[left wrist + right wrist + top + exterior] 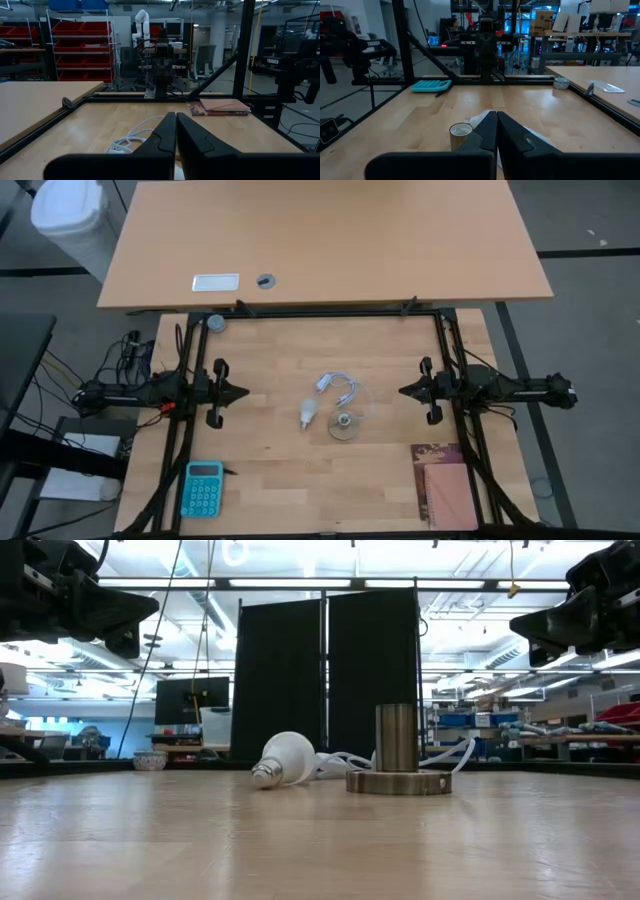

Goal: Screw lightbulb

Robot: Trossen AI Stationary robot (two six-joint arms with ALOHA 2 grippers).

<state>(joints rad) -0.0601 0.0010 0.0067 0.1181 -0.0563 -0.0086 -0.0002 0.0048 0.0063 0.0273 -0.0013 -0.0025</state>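
The lightbulb [308,414] lies on its side in the middle of the counter [270,470], just beside the silvery socket [346,425], apart from it by a small gap. The coiled white cable [337,388] runs in behind both.

My left pincer [243,392] hangs at the left edge of the work area, fingers pressed together and holding nothing. My right pincer [403,391] mirrors it at the right edge, also pressed together and empty. Both point inward, toward each other.

What the coming move turns on: the bulb sits on the left side of the socket, so it is somewhat nearer my left pincer, while the socket is nearer my right. From above, the bulb's long axis runs roughly crosswise to the line between my 2 pincers, tilted a little; in the low view its greyish screw base [263,776] points to that picture's left, away from the socket.

My judgement is that the left pincer should spread, come down and close across the globe, then stand the bulb upright, base down, over the socket's upright barrel [397,738].
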